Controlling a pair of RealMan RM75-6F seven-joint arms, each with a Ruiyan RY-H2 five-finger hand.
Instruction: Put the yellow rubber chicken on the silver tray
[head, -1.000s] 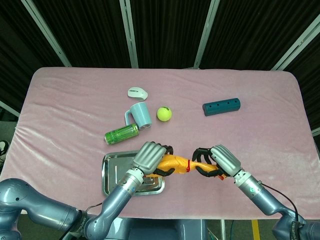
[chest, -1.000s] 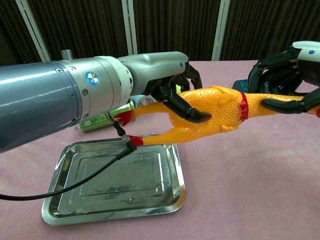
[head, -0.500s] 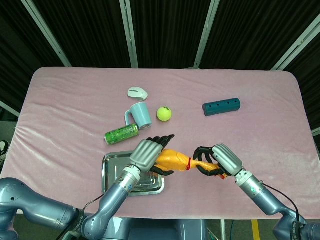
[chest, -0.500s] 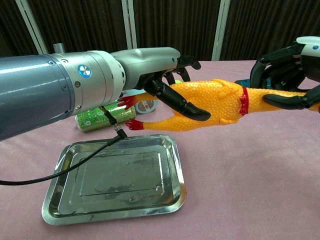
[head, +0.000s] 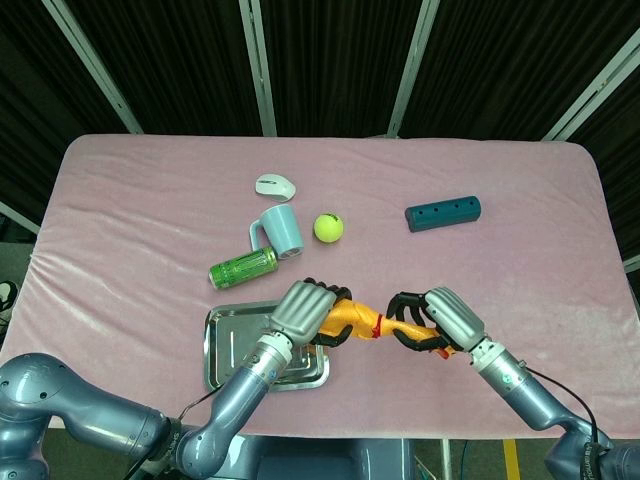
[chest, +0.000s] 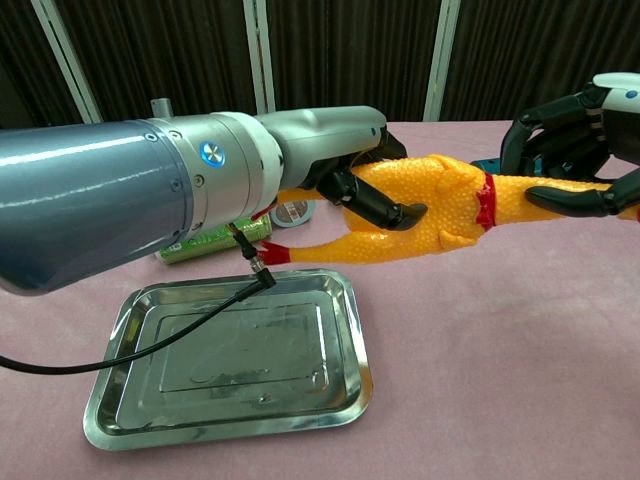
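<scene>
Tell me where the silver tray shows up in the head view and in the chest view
Head view: the silver tray lies lower left of centre near the table's front edge, partly under the left hand.
Chest view: the tray fills the lower left, in front of the left arm.
Shared landmark: the yellow rubber chicken, held above the tray's right end in both.

Table under pink cloth (head: 150, 190) carries a white computer mouse (head: 274, 185), light-blue mug (head: 279, 231) tipped on its side, yellow-green ball (head: 328, 227), green can (head: 243, 267) lying flat, teal cylinder (head: 443, 214), and silver tray (head: 228, 345) at near edge.
</scene>
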